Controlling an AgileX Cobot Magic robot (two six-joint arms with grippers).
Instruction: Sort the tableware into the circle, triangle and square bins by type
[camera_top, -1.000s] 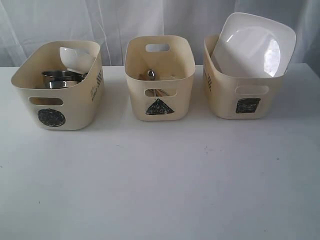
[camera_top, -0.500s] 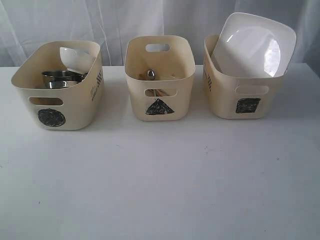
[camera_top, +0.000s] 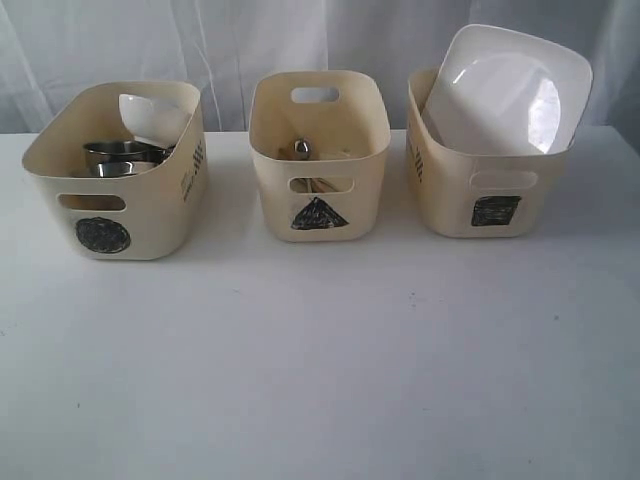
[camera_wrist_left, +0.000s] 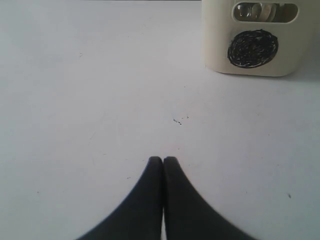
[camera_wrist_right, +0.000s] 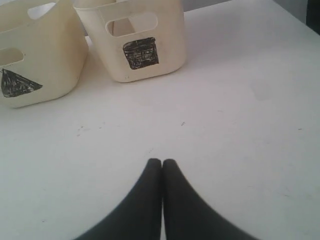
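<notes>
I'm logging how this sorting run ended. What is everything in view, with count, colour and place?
circle bin: one, cream, left
triangle bin: one, cream, middle
square bin: one, cream, right
small bowl: one, white, in circle bin
steel vessels: at least two, silver, in circle bin
steel cutlery: count hidden, silver, in triangle bin
chopsticks: count unclear, wood, behind triangle bin's handle slot
square plate: one, white, tilted in square bin, above its rim
table: one, white
curtain: white, behind
left gripper: black, shut, empty, over table
right gripper: black, shut, empty, over table
</notes>
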